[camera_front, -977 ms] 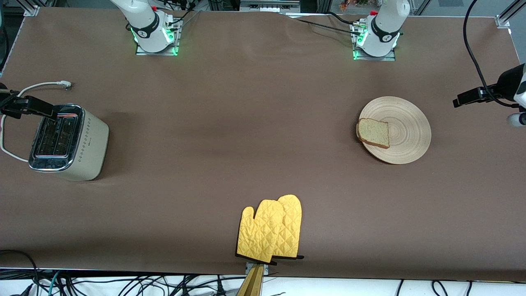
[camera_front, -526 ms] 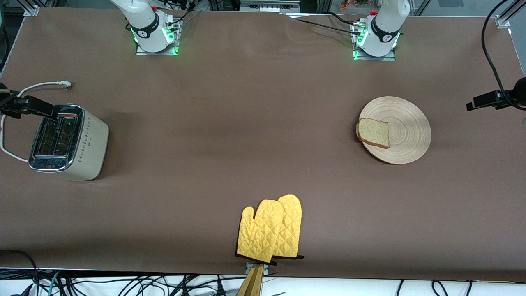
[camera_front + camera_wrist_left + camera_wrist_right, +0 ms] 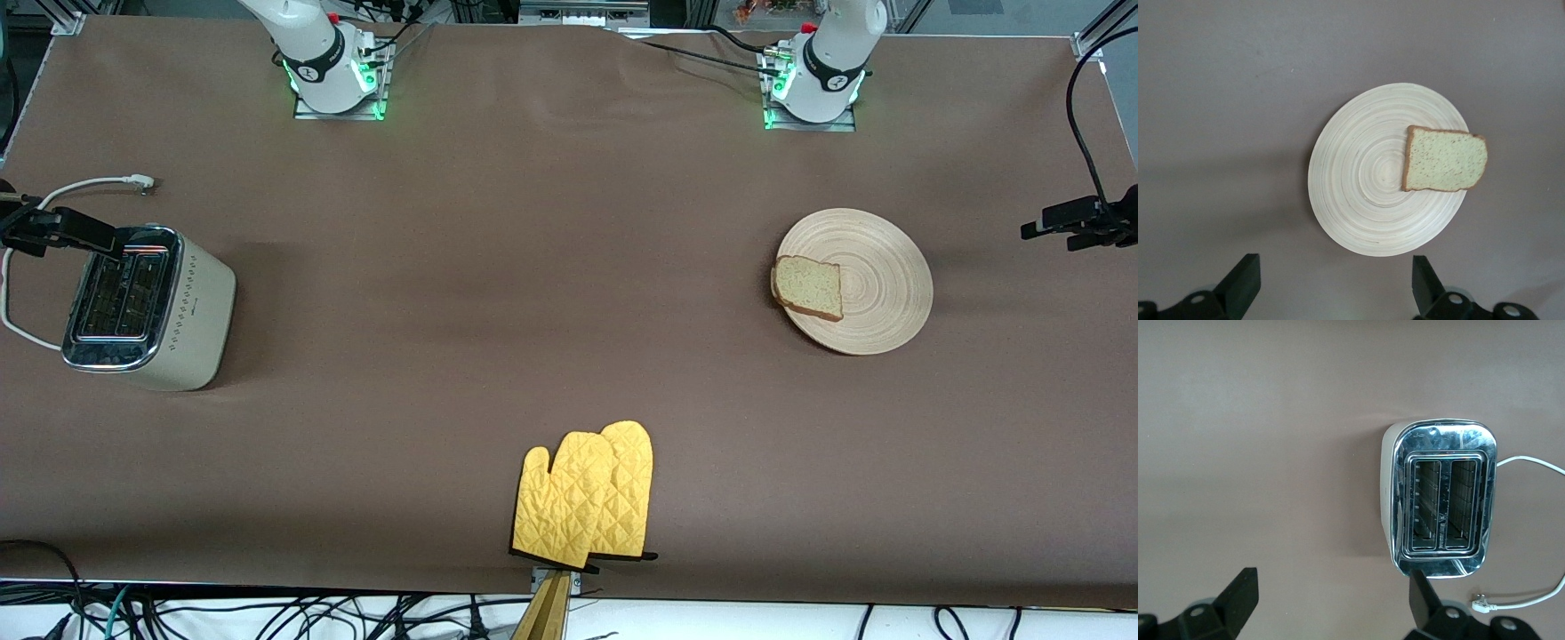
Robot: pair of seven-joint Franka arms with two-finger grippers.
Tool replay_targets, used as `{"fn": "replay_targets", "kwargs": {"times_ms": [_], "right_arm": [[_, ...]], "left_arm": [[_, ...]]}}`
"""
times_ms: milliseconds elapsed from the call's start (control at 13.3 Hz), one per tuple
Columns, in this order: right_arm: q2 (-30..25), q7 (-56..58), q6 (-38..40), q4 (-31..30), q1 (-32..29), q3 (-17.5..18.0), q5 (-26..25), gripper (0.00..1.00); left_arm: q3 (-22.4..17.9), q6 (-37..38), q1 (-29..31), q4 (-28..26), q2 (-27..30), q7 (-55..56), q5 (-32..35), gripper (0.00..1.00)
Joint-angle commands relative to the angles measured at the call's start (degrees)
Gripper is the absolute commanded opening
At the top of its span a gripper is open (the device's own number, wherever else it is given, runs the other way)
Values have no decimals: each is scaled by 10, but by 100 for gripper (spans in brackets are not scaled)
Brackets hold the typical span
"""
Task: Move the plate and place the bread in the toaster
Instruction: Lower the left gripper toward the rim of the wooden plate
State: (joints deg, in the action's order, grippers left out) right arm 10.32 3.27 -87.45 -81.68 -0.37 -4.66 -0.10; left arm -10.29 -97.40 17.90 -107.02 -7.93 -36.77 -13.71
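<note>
You have both grippers spread and empty: left gripper (image 3: pixel 1331 293) over the plate (image 3: pixel 880 267) with bread (image 3: pixel 807 286); right gripper (image 3: pixel 1328 610) by the toaster (image 3: pixel 147 307), ready.

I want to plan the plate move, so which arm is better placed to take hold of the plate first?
Left. The left hand hangs open by the plate, which carries the bread, at that arm's end of the table. The right hand, also open, is by the toaster at the right arm's end.
</note>
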Motion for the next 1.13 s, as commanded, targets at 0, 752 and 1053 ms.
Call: {"fn": "replay_targets", "kwargs": {"times_ms": [0,752,1053], "right_arm": [[-8,6,-7,-10,-2,0,10,100],[-8,6,-7,-10,-2,0,10,100],[-8,6,-7,-10,-2,0,10,100]], "left_arm": [[3,-18,44,-4,-54,-113,-47,100],[8,-15,119,24,-261,-327,-210,100],[25,-5,119,17,-287,-327,-243,100]]}}
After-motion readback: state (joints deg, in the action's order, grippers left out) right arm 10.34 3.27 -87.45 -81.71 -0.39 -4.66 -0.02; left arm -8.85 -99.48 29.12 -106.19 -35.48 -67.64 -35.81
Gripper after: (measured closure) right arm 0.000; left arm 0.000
